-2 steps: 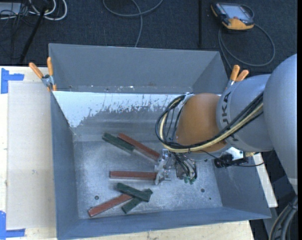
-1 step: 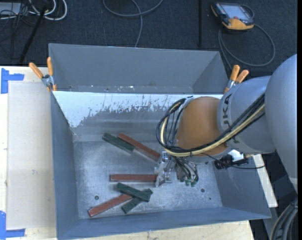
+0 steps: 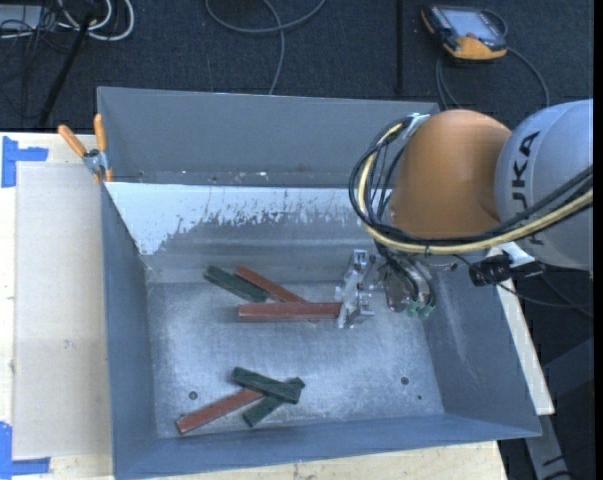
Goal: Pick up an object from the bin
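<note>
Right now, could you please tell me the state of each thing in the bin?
long brown stick: lying flat
claw: down at the long brown stick's right end
upper green stick: lying flat
slanted brown stick: lying flat, against the upper green stick
lower heap: three sticks, overlapping

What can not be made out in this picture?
1. Camera view: right end of the upper red-brown bar is hidden by the claw; contact cannot be told.
2. Camera view: the right back corner of the bin is covered by the orange cover.
3. Camera view: how the lower green bars overlap is too small.
</note>
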`<move>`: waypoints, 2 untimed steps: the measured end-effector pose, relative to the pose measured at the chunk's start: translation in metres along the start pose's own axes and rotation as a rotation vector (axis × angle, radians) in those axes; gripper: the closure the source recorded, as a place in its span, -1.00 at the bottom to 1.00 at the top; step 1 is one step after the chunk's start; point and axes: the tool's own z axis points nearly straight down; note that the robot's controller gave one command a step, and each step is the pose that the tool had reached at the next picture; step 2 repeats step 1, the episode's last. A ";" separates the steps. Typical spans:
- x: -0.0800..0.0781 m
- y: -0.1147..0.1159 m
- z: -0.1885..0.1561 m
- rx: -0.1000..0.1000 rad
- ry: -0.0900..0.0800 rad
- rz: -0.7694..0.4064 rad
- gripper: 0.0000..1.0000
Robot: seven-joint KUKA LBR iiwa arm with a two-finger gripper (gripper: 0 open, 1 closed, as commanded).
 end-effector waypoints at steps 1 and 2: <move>0.000 0.000 0.000 0.000 0.000 0.000 1.00; 0.000 0.000 0.000 0.000 0.000 0.000 1.00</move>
